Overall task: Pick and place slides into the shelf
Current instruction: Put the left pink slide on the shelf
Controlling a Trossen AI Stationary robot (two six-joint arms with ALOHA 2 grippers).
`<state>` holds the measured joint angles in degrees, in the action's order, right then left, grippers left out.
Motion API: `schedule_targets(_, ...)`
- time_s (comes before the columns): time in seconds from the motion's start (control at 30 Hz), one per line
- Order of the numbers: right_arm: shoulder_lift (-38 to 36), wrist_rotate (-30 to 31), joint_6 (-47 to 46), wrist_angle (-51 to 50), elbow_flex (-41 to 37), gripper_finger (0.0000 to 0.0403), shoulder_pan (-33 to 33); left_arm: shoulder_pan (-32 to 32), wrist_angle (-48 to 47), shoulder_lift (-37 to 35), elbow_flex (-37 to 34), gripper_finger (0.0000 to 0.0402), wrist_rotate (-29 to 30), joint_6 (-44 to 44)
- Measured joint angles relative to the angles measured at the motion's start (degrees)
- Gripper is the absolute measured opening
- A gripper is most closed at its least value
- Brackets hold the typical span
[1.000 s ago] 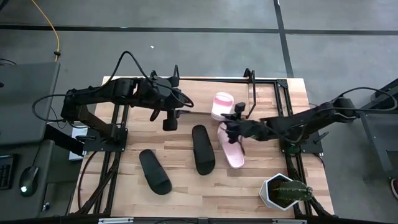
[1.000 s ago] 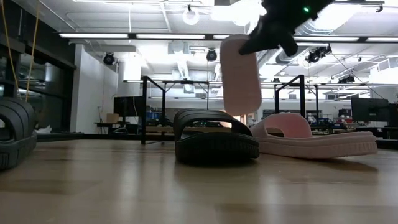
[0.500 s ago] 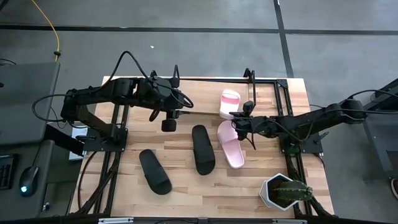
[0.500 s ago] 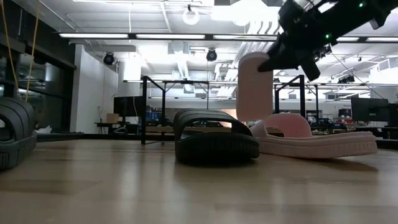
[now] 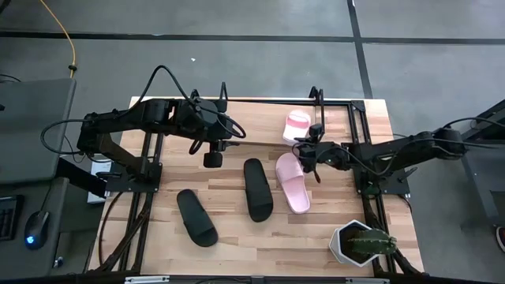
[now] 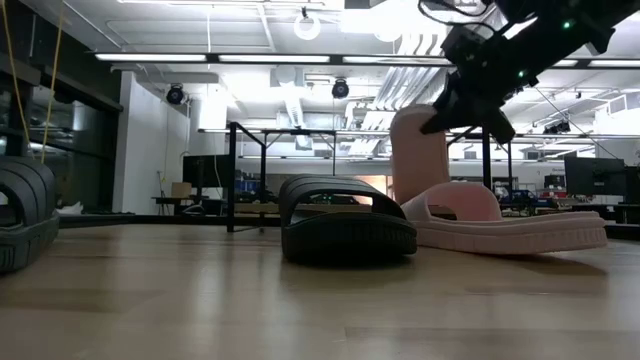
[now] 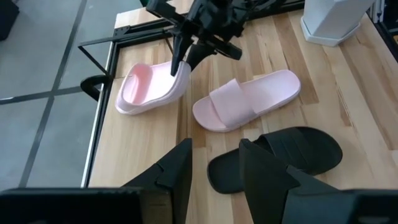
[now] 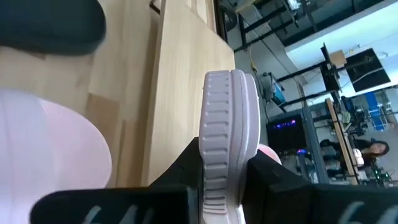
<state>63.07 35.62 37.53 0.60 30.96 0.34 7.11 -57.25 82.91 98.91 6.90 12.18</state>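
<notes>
Gripping 1 pink slide (image 5: 295, 126) by its edge, the right claw (image 5: 304, 147) risks dropping it short of the shelf (image 5: 347, 102); the left claw (image 5: 211, 158) hangs half-open, empty.

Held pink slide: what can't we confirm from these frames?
- Whether the light pink slide sandal in the right gripper touches the light wooden shelf board: low view, the flat pink sandal and matte black sandal block its lower end.
- Leftmost black sandal: cut by the low view's edge.
</notes>
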Motion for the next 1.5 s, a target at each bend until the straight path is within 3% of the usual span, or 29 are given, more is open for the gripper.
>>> schedule_targets(0.33, 0.0, -4.3, -3.1, -2.9, 0.0, 0.0039, -4.8, 0.0, 0.0, 0.0, 0.0, 0.0115, 0.0, 0.0)
schedule_targets(0.87, 0.0, -4.3, -16.7, -12.5, 0.1, 0.0039, -5.0, 0.0, 0.0, 0.0, 0.0, 0.0115, 0.0, -0.6)
schedule_targets(1.3, 0.0, -8.2, -23.6, -18.4, 0.1, 0.0041, -5.0, 0.0, 0.0, 0.0, 0.0, 0.0115, -1.0, -0.6)
schedule_targets(1.5, 0.0, -7.3, -24.0, -18.5, 0.1, 0.007, -5.0, 0.0, 0.1, 0.0, 0.0, 0.0115, -1.4, -0.6)
